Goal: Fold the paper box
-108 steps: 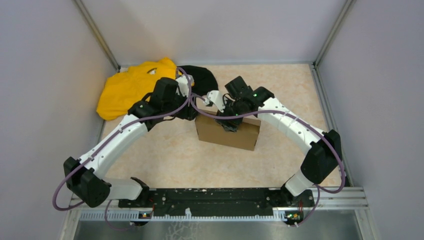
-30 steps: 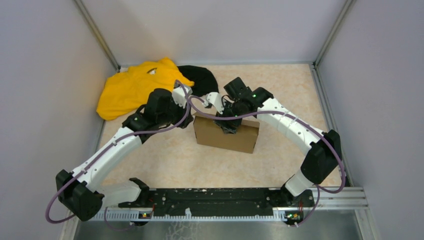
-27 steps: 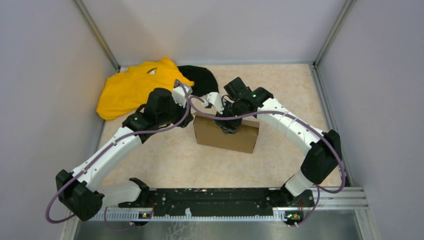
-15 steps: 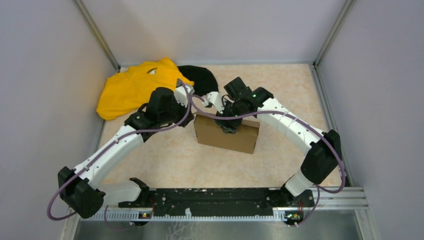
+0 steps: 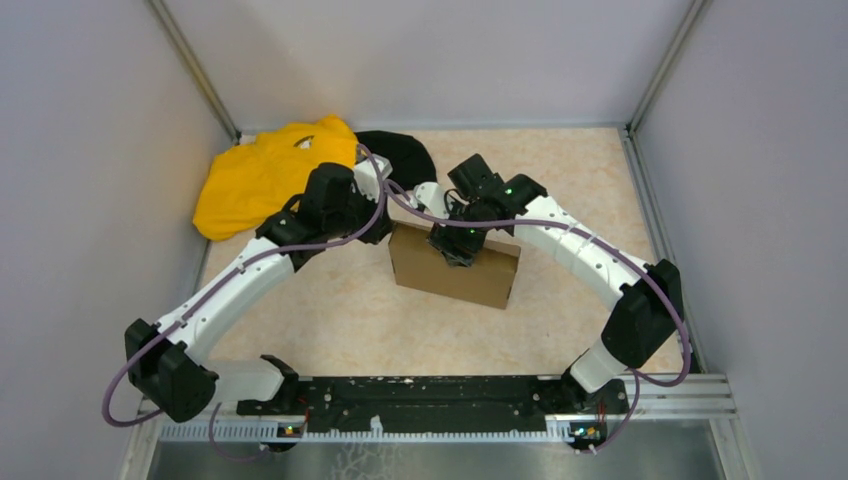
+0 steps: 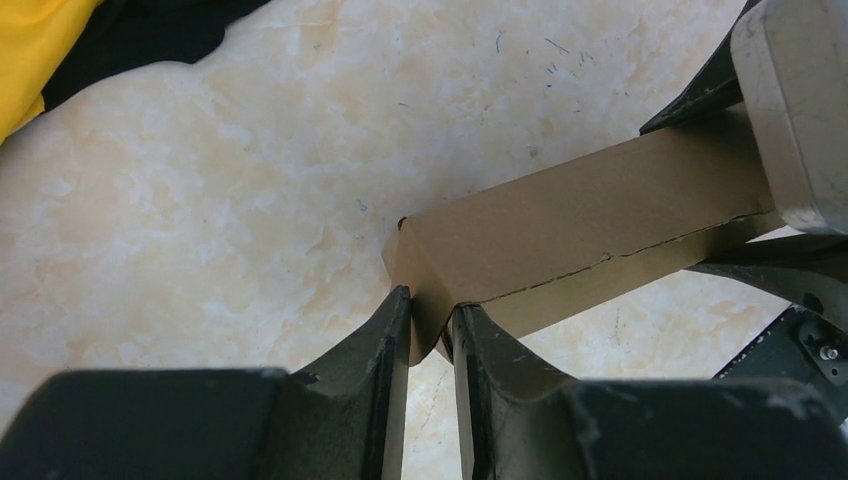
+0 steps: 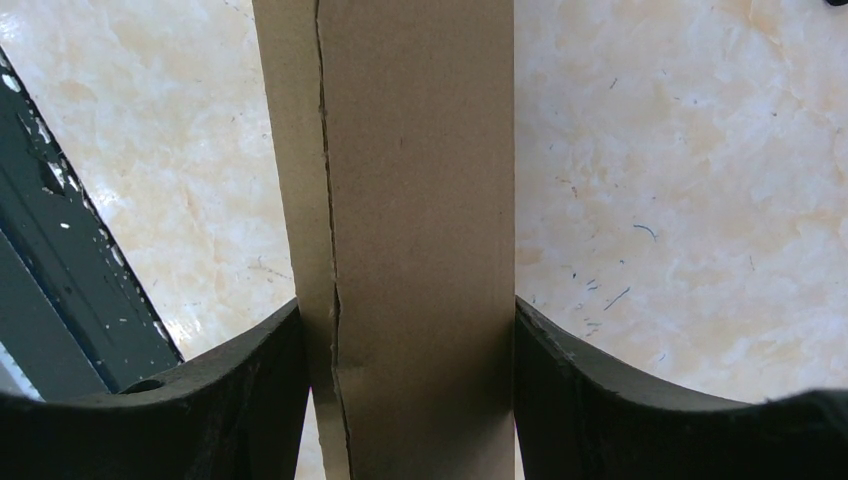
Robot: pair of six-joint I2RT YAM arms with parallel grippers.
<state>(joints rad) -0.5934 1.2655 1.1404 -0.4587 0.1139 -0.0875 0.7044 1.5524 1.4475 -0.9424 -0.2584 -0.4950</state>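
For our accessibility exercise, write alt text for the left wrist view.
The left end effector pinches one end of a brown cardboard box held over a beige marbled table. A yellow cloth and a black cloth show at the top left.

Top cam is sitting high behind the base rail (image 5: 430,405), looking down & fwd over the whole table (image 5: 330,310). L wrist cam is looking along the L gripper fingers (image 6: 385,350), v. close on one end of the paper box (image 6: 580,215). R wrist cam is looking down betw. the R gripper fingers (image 7: 250,390) at the box's mid-section, equally close. All 3 are sharing the box & the tabletop round it.
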